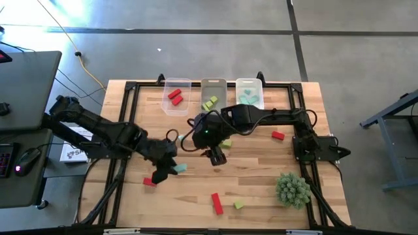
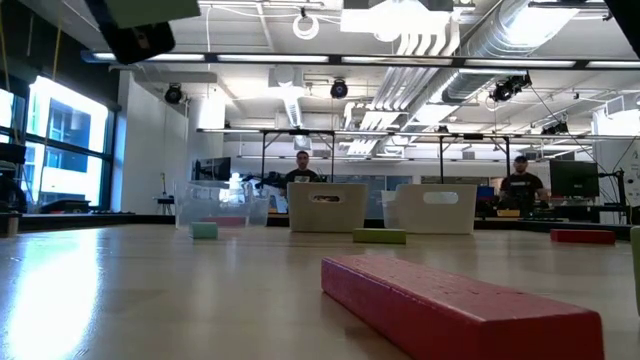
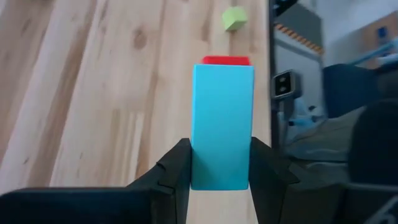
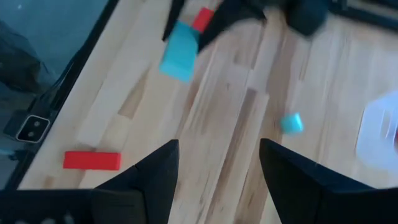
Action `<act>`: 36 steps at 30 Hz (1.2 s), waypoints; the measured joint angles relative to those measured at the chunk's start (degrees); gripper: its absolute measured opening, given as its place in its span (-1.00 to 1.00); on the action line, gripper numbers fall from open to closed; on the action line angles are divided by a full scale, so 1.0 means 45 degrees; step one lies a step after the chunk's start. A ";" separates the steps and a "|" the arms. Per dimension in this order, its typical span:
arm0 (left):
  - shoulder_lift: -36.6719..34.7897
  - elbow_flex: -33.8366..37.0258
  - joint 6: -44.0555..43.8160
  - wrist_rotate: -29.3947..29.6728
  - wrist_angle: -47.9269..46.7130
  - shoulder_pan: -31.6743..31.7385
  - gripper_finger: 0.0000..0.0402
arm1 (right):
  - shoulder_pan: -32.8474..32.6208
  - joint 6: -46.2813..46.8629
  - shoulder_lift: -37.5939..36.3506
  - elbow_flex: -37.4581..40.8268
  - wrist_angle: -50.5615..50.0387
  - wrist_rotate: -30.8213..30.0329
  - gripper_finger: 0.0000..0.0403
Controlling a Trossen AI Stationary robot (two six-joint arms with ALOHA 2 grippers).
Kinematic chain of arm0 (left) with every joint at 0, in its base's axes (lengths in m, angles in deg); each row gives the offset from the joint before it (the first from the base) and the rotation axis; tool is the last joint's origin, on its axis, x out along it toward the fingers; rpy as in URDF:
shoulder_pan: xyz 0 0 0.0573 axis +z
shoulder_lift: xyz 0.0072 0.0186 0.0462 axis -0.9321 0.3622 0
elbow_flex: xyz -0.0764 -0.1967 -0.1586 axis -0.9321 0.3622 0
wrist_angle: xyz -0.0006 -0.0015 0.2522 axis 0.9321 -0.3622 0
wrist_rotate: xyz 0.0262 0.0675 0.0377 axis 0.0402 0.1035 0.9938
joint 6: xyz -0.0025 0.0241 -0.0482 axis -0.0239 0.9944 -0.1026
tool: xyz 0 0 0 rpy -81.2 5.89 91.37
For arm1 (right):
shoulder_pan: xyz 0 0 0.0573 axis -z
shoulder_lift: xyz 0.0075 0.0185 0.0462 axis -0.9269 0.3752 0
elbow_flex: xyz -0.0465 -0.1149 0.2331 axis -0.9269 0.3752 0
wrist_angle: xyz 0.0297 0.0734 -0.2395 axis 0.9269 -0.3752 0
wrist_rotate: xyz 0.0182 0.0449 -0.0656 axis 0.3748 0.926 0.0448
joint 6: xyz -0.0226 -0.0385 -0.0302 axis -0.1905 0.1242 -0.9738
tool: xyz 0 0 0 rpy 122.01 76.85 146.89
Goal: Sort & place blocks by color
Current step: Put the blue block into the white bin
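My left gripper point(image 1: 171, 168) is over the table's left-middle, shut on a teal bar point(image 3: 222, 124), which also shows in the high view point(image 1: 180, 168) and in the right wrist view point(image 4: 179, 43). A red block point(image 1: 149, 181) lies just beside it on the table. My right gripper point(image 4: 217, 168) is open and hovers over the table's middle point(image 1: 217, 156), touching nothing. Loose blocks lie flat on the wood: a red bar point(image 1: 217, 203), a yellow-green cube point(image 1: 238, 204), a yellow-green bar point(image 1: 226, 142), a red block point(image 1: 278, 135) and a small teal cube point(image 4: 291, 122). My left gripper pinches the teal bar between its two fingers point(image 3: 177, 171), on the two long side faces at the bar's near end point(image 3: 221, 177). The bar runs along the fingers and sticks out past their tips. It is lifted clear of the table.
Three bins stand along the far edge: the left one point(image 1: 188, 83) holds red blocks, the middle one point(image 1: 213, 82) yellow-green, the right one point(image 1: 249, 81) teal. A spiky green plant point(image 1: 292, 189) stands near the right front corner. Black frame rails run along the table's edges.
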 joint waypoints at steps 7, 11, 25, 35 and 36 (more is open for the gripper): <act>-0.0001 0.0000 0.1172 -0.2148 0.1140 0.1793 -0.51 | -0.0350 -0.0915 0.0000 0.0000 0.0885 -0.0001 0.05; -0.0003 0.0000 0.1578 -0.3451 0.2011 0.2713 -0.51 | -0.0506 -0.0968 0.0000 0.0000 0.1187 -0.0001 0.05; -0.0003 0.0000 0.1923 -0.6538 0.4034 0.5060 -0.51 | -0.0587 -0.0559 0.0000 0.0000 0.1587 -0.0558 0.05; -0.0003 -0.0010 0.1909 -0.7442 0.4552 0.5652 -0.51 | -0.0517 -0.0205 0.0000 0.0000 0.1735 -0.1343 -0.40; -0.0003 -0.0010 0.1876 -0.7459 0.4543 0.5670 -0.51 | -0.0489 -0.0203 0.0000 0.0000 0.1733 -0.1260 -0.49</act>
